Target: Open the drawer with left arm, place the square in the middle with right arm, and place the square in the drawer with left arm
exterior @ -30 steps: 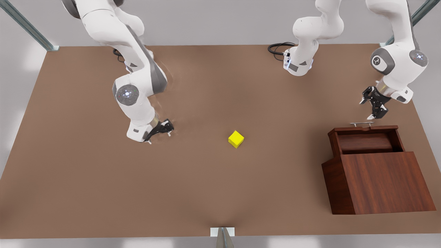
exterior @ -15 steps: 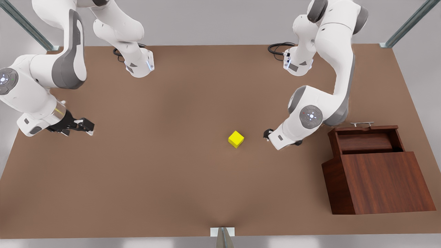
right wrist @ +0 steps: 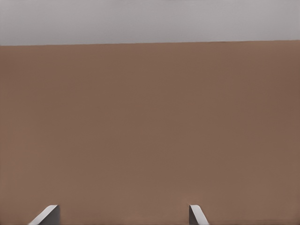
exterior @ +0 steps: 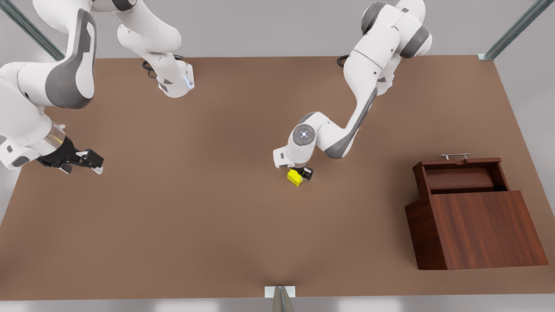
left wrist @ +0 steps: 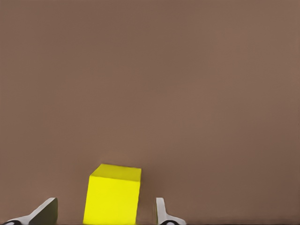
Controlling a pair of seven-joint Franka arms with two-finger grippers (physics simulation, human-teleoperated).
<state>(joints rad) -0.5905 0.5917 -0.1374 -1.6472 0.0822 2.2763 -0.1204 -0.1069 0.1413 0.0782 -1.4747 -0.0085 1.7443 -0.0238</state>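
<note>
Matte brown tabletop (exterior: 182,225) spreads under a pale grey backdrop. At 4 o'clock in the front view stands the dark reddish-brown wood-grain cabinet (exterior: 481,229), its drawer (exterior: 459,180) slid open with the slim silver bar handle (exterior: 455,155) at its far edge. Two white jointed arms reach in from 12 o'clock. Near centre, the left gripper (exterior: 298,175) points down over the small bright yellow cube (exterior: 294,177), fingers (left wrist: 161,212) spread either side of it, apart from its faces. At 9 o'clock the right gripper (exterior: 89,163) waits above bare tabletop, fingers (right wrist: 197,214) spread.
</note>
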